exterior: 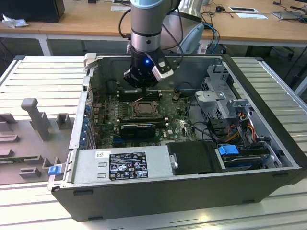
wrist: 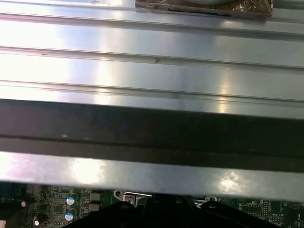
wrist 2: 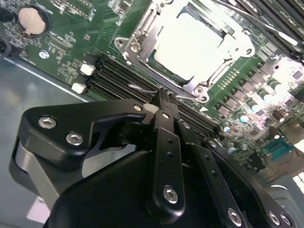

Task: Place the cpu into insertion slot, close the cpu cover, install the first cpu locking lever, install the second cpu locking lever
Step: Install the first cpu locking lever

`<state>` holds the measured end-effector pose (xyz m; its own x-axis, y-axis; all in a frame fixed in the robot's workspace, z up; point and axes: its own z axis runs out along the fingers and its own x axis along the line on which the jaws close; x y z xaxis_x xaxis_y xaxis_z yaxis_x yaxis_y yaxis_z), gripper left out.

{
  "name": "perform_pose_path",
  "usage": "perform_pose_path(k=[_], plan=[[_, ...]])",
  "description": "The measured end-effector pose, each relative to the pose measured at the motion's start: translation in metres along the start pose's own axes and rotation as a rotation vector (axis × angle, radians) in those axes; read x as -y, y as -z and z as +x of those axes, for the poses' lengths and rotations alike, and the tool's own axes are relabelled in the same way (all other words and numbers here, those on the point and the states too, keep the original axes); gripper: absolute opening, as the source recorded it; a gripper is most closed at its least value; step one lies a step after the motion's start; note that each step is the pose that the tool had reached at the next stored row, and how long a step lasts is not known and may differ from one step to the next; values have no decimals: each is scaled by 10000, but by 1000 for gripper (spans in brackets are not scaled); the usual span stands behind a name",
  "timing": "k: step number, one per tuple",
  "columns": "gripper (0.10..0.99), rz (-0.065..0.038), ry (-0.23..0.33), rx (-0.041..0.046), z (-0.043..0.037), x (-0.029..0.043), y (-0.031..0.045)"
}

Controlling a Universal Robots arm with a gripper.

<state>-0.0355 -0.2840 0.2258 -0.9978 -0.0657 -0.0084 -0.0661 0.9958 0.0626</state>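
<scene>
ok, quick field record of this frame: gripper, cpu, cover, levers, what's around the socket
gripper: gripper shut, fingertips together at the socket's edge, by a thin wire lever
cpu: cpu seated in the insertion slot, pale top showing
cover: cpu cover down around the chip, which shows through its window
levers: whether they are latched cannot be told
nearby: memory slots between socket and gripper; coin cell on the board
case: computer case lying open, power supply at front

gripper [exterior: 143, 88] low over insertion slot [exterior: 143, 108], open computer case [exterior: 268, 187]
</scene>
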Motion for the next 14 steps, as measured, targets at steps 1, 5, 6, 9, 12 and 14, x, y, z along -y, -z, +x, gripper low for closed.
perform_pose_path(k=[1, 5, 6, 9, 12, 14], plan=[[106, 22, 1, -7, -27, -5, -13], [106, 176, 3, -30, -103, -30, -77], [106, 177, 3, -34, -122, -29, -81], [106, 160, 4, -43, -157, -26, -87], [106, 149, 15, -43, -171, -25, -92], [106, 146, 17, -42, -176, -25, -98]])
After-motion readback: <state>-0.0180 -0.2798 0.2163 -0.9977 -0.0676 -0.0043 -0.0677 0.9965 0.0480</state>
